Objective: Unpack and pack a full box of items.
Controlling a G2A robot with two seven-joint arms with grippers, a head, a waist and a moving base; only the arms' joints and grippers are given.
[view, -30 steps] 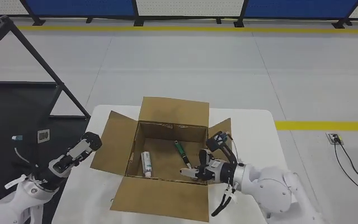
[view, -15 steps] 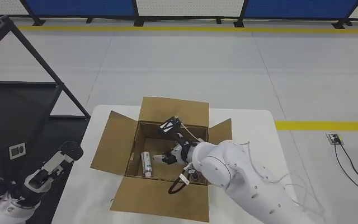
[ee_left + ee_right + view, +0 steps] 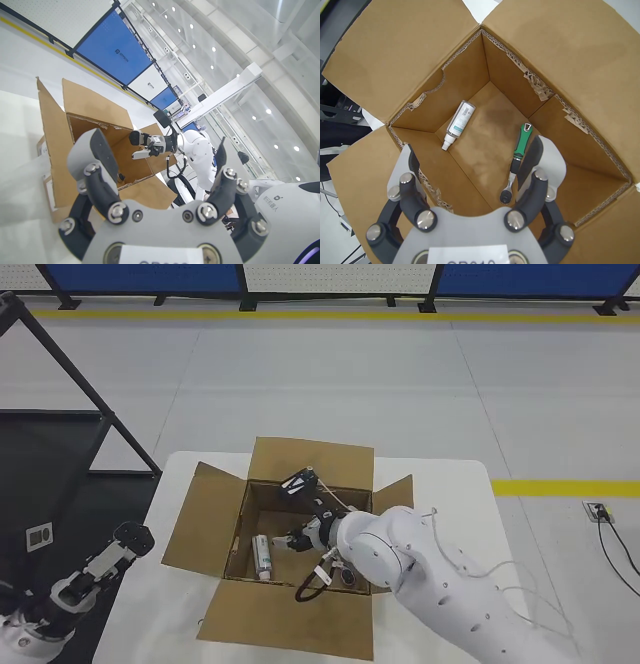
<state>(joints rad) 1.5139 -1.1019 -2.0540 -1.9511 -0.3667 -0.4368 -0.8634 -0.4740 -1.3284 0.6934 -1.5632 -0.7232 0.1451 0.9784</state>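
Corrugated brown cardboard box (image 3: pixel 310 460), flaps splayed and torn edges ragged, sits on the white desk (image 3: pixel 452 492). On its floor a slim white cylindrical spray bottle (image 3: pixel 460 120) lies well apart from a green-handled metal ratchet wrench (image 3: pixel 521 143). Right tool (image 3: pixel 472 147) hangs over the opening, spread wide and empty, its white arm crossing the box's near right corner; left tool (image 3: pixel 160 150), equally wide and empty, is near the desk's left edge.
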